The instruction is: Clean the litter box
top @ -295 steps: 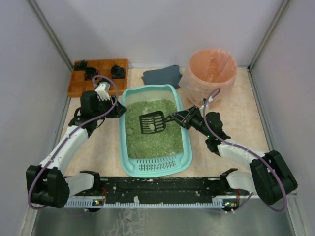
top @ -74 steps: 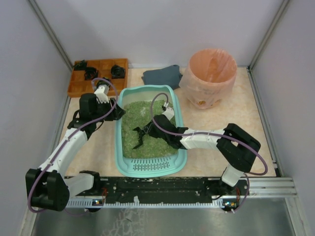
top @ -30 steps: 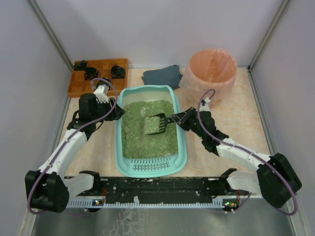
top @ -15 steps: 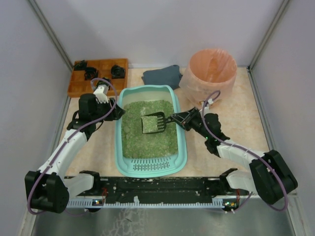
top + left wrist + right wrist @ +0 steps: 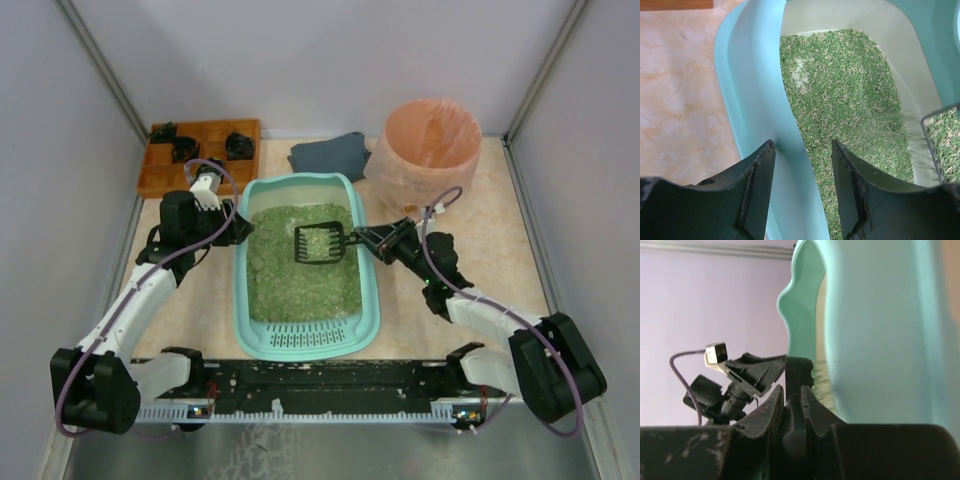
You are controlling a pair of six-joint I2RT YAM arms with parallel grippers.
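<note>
The light teal litter box (image 5: 305, 340) lies mid-table, filled with green litter (image 5: 290, 275). My left gripper (image 5: 238, 230) stands astride its left rim (image 5: 755, 90), one finger (image 5: 757, 185) outside and the other over the litter (image 5: 850, 100), half open. My right gripper (image 5: 372, 238) is shut on the handle (image 5: 799, 372) of a black slotted scoop (image 5: 320, 242). The scoop hangs level over the box's far right part with green litter on it. Its edge shows in the left wrist view (image 5: 942, 150). The box's outer wall (image 5: 880, 330) fills the right half of the right wrist view.
A round bin lined with a pink bag (image 5: 425, 150) stands at the back right, close behind the right arm. A dark grey cloth (image 5: 330, 152) lies behind the box. A brown wooden tray (image 5: 200, 160) with black pieces sits at the back left. Side walls enclose the table.
The scoop has lifted out of the litter, levelled and drawn toward the box's right rim with litter on it. The left gripper and the box have stayed put.
</note>
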